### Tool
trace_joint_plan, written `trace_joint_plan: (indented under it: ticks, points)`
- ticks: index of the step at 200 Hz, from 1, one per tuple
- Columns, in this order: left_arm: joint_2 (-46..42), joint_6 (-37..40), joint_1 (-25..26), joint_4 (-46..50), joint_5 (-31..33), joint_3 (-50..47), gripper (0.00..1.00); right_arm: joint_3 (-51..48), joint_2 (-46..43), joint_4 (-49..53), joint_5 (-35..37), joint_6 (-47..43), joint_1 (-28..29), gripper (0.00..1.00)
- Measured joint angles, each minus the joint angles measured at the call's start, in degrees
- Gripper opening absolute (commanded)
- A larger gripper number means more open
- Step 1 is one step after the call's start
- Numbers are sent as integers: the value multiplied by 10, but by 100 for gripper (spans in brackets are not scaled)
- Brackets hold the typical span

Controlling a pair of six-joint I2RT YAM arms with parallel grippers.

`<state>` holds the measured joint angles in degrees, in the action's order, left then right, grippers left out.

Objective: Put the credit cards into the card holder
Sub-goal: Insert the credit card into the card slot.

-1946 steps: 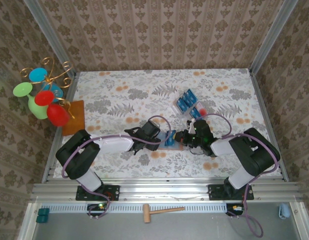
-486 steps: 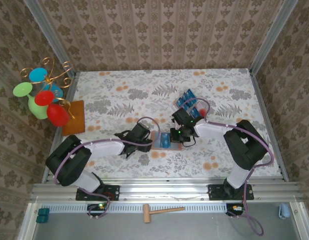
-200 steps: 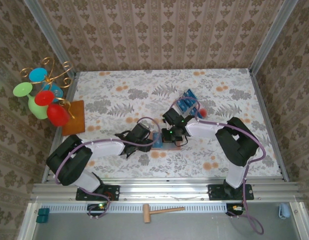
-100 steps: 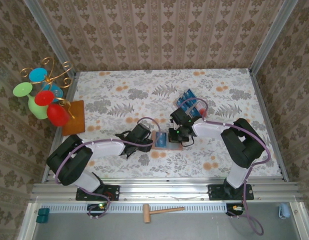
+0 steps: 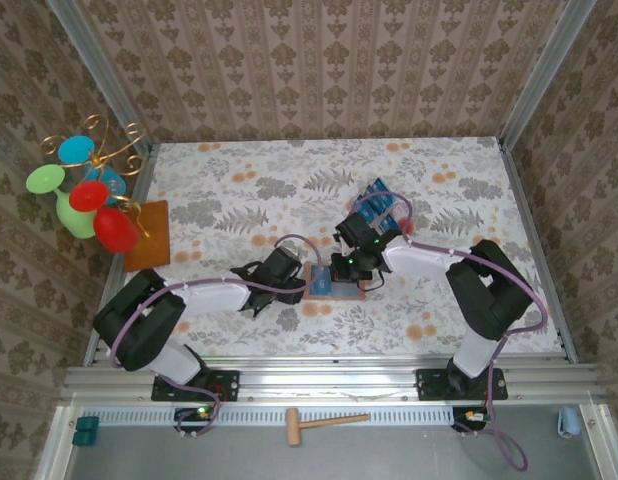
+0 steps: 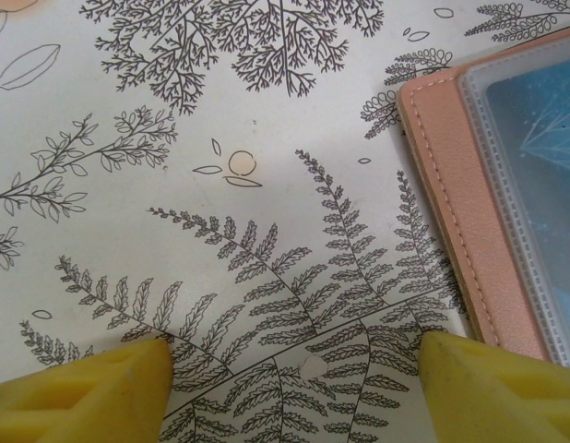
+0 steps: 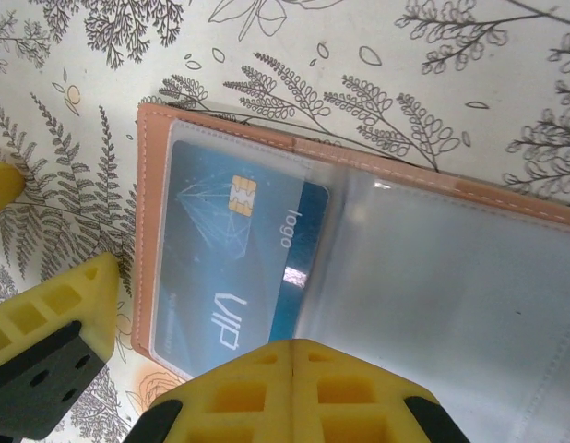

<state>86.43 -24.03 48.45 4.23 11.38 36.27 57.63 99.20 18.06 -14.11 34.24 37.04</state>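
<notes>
The card holder [image 7: 506,277] lies open and flat on the tablecloth, clear sleeves facing up [image 5: 339,285] [image 6: 446,194]. One blue credit card [image 7: 234,258] marked "VIP" sits mostly inside its left sleeve, with a narrow darker strip uncovered [image 5: 322,281] [image 6: 543,120]. My right gripper [image 7: 294,346] is shut with nothing between its fingers, its tips just over the card's near edge [image 5: 343,266]. The left gripper [image 6: 294,388] hangs open over bare cloth beside the holder's left edge [image 5: 297,285]. More credit cards [image 5: 374,203] stand in a clear tray behind.
The clear tray [image 5: 389,222] with a red dot stands behind the right arm. An orange-brown mat [image 5: 147,235] and a stand of coloured discs [image 5: 89,190] occupy the left edge. A wooden hammer [image 5: 324,424] lies on the ledge below the table.
My shut right gripper nudged a little right and back left over the open holder. The left arm has held still, open.
</notes>
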Motion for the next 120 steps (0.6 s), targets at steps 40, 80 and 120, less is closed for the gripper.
trace_joint_plan:
  ticks: [40, 80, 120]
  points:
    - [0, 0, 0, 0, 0, 0, 72, 1, 21, -1, 0, 0, 6, 0]
    - [1, 0, 0, 0, 0, 0, 72, 1, 25, -3, 0, 2, 6, 0]
    - [2, 0, 0, -2, 0, 0, 72, 1, 32, -15, -5, 3, 7, 0]
